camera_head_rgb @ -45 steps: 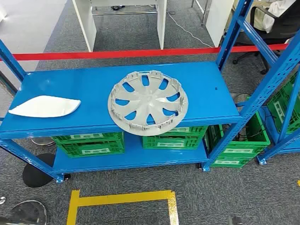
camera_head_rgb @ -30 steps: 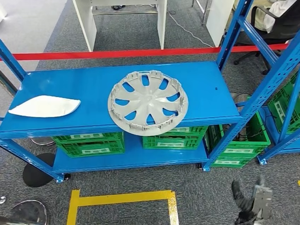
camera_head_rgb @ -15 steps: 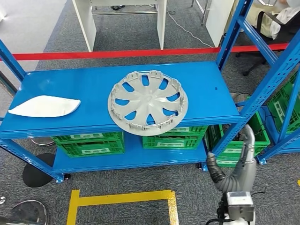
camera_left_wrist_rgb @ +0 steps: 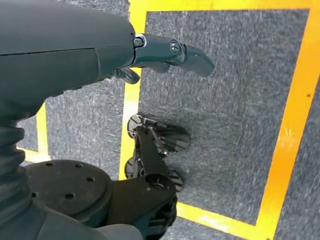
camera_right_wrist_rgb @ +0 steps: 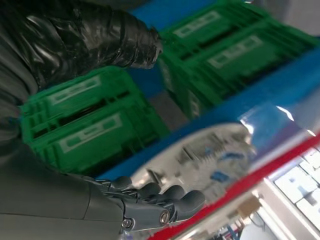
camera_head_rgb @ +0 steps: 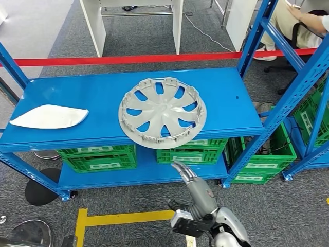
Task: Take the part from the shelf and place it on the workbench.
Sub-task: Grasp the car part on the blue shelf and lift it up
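Barely begun: the round silver-grey plastic wheel cover (camera_head_rgb: pixel 162 112) lies untouched on the blue metal shelf (camera_head_rgb: pixel 97 92) (overhanging its front edge); the right hand (camera_head_rgb: pixel 196 193), fingers spread and empty, reaches below it.

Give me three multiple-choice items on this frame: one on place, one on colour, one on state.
1. Where does the hubcap lie? A) floor B) top shelf board, overhanging its front edge C) inside a crate
2. What colour are the crates under the shelf? A) green B) red C) white
3. The right hand is: A) holding the hubcap B) empty, below the shelf's front C) resting on the white sheet

B: the hubcap sits on the shelf. A: the crates are green. B: the right hand holds nothing, fingers extended, short of the hubcap.
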Controlling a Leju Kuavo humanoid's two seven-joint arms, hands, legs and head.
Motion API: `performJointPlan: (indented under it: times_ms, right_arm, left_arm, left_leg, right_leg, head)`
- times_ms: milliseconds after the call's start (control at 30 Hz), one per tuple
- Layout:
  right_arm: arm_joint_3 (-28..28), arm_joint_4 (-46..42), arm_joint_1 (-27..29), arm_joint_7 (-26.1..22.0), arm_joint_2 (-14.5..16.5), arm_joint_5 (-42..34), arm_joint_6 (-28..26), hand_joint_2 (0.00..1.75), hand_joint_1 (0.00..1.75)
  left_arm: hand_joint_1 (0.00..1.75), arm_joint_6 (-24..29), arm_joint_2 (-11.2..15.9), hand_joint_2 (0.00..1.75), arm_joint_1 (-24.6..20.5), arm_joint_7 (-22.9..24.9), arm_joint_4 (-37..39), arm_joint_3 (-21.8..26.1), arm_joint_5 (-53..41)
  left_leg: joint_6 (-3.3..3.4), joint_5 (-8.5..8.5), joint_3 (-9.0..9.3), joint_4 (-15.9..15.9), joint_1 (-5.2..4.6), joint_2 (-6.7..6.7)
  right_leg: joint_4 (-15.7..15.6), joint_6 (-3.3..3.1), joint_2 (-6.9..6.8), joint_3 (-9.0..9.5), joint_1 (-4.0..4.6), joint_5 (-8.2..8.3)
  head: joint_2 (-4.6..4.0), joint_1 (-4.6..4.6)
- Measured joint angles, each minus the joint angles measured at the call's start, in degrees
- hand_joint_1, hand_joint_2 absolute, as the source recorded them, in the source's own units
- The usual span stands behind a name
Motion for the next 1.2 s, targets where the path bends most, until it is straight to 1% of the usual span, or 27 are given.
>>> performJointPlan:
  times_ms: [167, 300, 433, 500, 600, 667, 733, 933, 1200]
  right_arm:
    - [2.3, 7.1, -4.0, 2.3, -0.5, 4.1, -2.3, 1.75, 0.0]
    - [3.7, 10.9, -7.4, 5.3, -0.6, 9.6, -5.7, 1.75, 0.0]
    - [4.6, 13.9, -10.1, 7.2, -0.6, 12.6, -7.6, 1.75, 0.0]
    - [4.9, 15.2, -11.1, 9.0, -0.6, 15.5, -9.7, 1.75, 0.0]
    - [5.1, 16.9, -13.0, 11.5, -0.5, 20.1, -14.1, 1.75, 0.0]
    - [5.2, 17.7, -13.9, 12.7, -0.3, 22.8, -16.8, 1.75, 0.0]
    - [5.2, 18.3, -14.3, 13.4, -0.1, 24.8, -18.4, 1.75, 0.0]
    - [5.6, 20.5, -15.6, 14.3, 0.6, 28.2, -18.6, 1.75, 0.0]
    - [6.4, 24.0, -18.1, 14.4, 2.0, 28.7, -16.7, 1.75, 0.0]
  left_arm:
    - [0.0, 0.0, 0.0, 1.75, -0.4, 0.7, 0.0, -1.0, -0.8]
    - [0.0, 0.0, 0.0, 1.75, -0.6, 1.2, 0.0, -1.9, -1.9]
    - [0.0, 0.0, 0.0, 1.75, -0.8, 1.7, 0.0, -2.4, -2.5]
    - [0.0, 0.0, 0.0, 1.75, -0.9, 1.8, 0.0, -2.8, -2.9]
    - [0.0, 0.0, 0.0, 1.75, -0.9, 1.9, 0.0, -3.3, -3.6]
    - [0.0, 0.2, 0.0, 1.75, -0.9, 1.9, 0.0, -3.5, -3.9]
    - [0.0, 0.3, 0.0, 1.75, -0.9, 1.9, 0.0, -3.7, -4.1]
    - [0.0, 0.6, 0.0, 1.75, -0.9, 2.3, 0.0, -4.6, -4.9]
    - [0.0, 0.3, 0.0, 1.75, -1.3, 2.7, 0.0, -5.0, -5.7]
  left_leg:
    - [0.0, 0.0, -0.01, 0.0, 0.0, 0.01]
    - [0.0, 0.0, -0.03, 0.0, 0.0, 0.01]
    - [0.0, 0.0, -0.03, 0.0, 0.0, 0.01]
    - [0.0, 0.0, -0.04, 0.0, 0.0, 0.01]
    - [0.0, 0.0, -0.04, 0.0, 0.0, 0.01]
    - [0.0, 0.0, -0.04, 0.0, 0.0, 0.01]
    - [0.0, 0.0, -0.05, 0.0, 0.0, 0.01]
    - [0.0, 0.0, -0.06, 0.0, 0.0, 0.0]
    - [0.0, 0.0, -0.06, 0.0, 0.0, 0.0]
  right_leg:
    - [0.0, 0.0, 0.02, -0.02, 0.0, 0.0]
    - [0.0, 0.0, 0.02, -0.04, 0.0, 0.0]
    - [0.0, 0.0, 0.02, -0.04, 0.0, 0.0]
    - [0.0, 0.0, 0.02, -0.04, 0.0, 0.0]
    - [0.0, 0.0, 0.02, -0.05, 0.0, 0.0]
    - [0.0, 0.0, 0.01, -0.05, 0.0, 0.0]
    - [0.0, 0.0, 0.01, -0.05, 0.0, 0.0]
    - [0.0, 0.0, 0.02, -0.06, 0.0, 0.0]
    - [0.0, 0.0, 0.02, -0.06, 0.0, 0.0]
  head:
    - [0.0, -0.01]
    - [0.0, -0.01]
    - [0.0, 0.0]
    - [0.0, 0.0]
    - [0.0, 0.0]
    - [0.0, 0.0]
    - [0.0, -0.01]
    - [0.0, 0.0]
    - [0.0, 0.0]
